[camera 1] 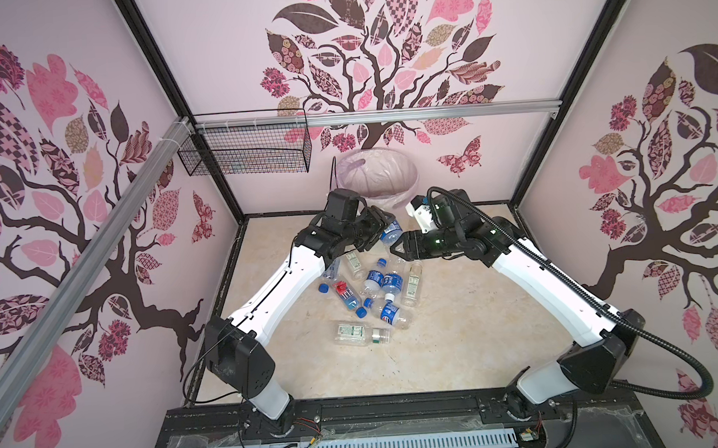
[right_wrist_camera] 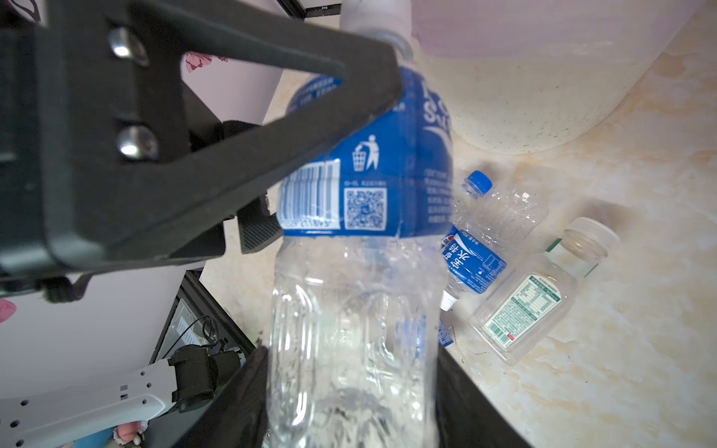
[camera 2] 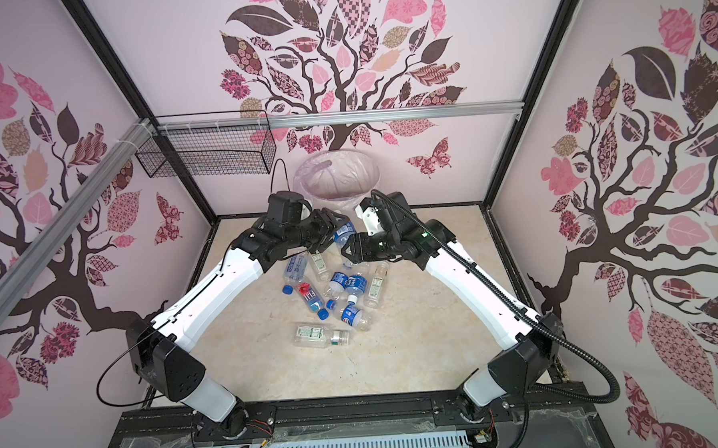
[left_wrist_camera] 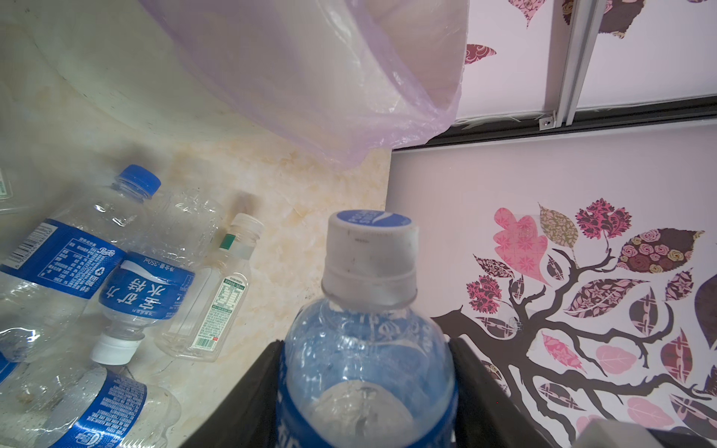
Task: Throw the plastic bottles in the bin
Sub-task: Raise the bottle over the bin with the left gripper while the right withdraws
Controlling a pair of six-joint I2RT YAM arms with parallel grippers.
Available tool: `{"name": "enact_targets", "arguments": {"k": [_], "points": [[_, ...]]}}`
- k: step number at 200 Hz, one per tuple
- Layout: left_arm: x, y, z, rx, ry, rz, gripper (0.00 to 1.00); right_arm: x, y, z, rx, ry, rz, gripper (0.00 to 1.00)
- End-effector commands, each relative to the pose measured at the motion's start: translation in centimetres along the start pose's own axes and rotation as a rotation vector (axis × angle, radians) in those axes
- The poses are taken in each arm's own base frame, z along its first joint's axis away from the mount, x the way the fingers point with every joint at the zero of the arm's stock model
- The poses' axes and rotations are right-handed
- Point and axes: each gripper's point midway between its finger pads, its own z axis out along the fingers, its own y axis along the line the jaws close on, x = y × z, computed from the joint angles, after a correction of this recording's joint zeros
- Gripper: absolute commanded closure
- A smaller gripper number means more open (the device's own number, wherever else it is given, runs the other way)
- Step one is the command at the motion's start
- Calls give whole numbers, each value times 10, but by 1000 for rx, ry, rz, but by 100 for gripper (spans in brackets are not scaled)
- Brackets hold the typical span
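Marbled surface (camera 1: 457, 312): jaws of left gripper (camera 1: 384, 230) grasp a blue-labelled bottle (camera 1: 393, 232); right gripper (camera 1: 398, 250) jaws flank it, grip unclear.

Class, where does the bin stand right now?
In both top views the bin stands at the back centre, right of and below the wire basket, beyond the bottle pile.

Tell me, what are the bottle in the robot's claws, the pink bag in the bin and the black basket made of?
Blue-labelled bottle: thin clear plastic, glossy; you can see through it, and light glints off its ribbed wall.
Bin bag: very thin pinkish plastic film; see-through, wrinkled and shiny.
Wire basket: probably metal wire with a black coating; thin straight rods form an open grid.
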Motion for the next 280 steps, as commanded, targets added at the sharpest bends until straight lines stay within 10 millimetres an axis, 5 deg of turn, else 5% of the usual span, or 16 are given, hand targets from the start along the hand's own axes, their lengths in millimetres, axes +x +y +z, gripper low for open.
{"name": "enact_targets", "arguments": {"k": [1,40,91,98,181,239,280], "points": [[-15,-15,-21,25,-72,28,62,-9,9,-20,-3,-60,-19,26],[-54,-21,-37,19,-154,41,63,-18,12,-32,11,-93,-15,1],[-108,-36,-57,-17,-314,132,63,-44,6,-44,100,-176,-12,0],[-117,-51,-67,1,-357,171,63,-49,5,-45,117,-189,-16,0],[-196,-106,-119,-20,-818,406,63,-84,0,-51,212,-259,-5,0],[-220,-170,-187,64,-1114,538,63,-81,1,-51,204,-244,4,0],[-225,-192,-195,130,-1172,572,63,-76,-1,-50,212,-224,5,0]]}}
